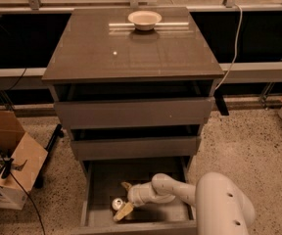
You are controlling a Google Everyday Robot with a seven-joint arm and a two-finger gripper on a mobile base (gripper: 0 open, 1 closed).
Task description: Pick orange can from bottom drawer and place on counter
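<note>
The can [116,203] stands upright on the floor of the bottom drawer [146,172], in its front left part, with its silver top facing up. It is not lifted. The drawer is pulled well out, so the opening step looks done.

The gripper [122,199] is down inside the drawer at the can. Its two fingers are spread apart, one reaching behind the can and the other in front of it, so the can seems to sit between or just at their tips. The front finger looks close to the can, perhaps touching it; whether the rear one touches cannot be told. The jaws are not closed on anything.

The arm [177,191] reaches in from the right over the drawer's edge, and the robot's white body [224,209] stands at the front right of the cabinet.

As a judgement, the task is in its early middle: the reach is made, the grasp is about to happen. Left to do are closing on the can, lifting it out past the two drawers above, which are each slightly open, and setting it on the counter [131,53].

The counter carries only a bowl [144,19] near its back edge, with bare surface in front of it. A cardboard box [11,155] sits on the floor to the left.
</note>
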